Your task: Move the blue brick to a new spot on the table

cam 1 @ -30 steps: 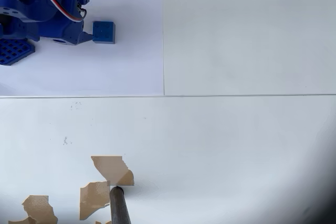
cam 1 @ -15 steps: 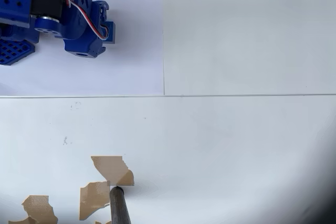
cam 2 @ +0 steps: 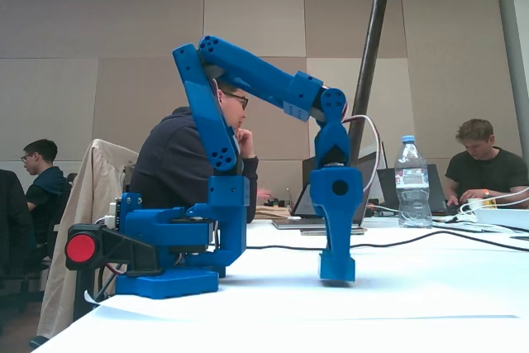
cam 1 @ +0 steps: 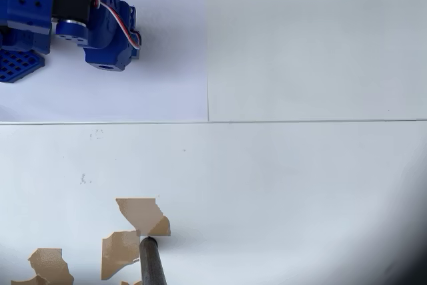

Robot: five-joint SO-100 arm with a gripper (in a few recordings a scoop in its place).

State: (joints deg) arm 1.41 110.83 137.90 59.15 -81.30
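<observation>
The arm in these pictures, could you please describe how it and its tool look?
The arm is bright blue plastic, with perforated links and a chunky base bearing a red round knob. Red and white wires loop along the wrist. The tool is blue too, blocky, with a black round hole.

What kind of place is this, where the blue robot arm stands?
Probably a shared workroom or an event hall. People sit at laptops behind the white table, the wall has large plain panels, and a water bottle stands among cables.
</observation>
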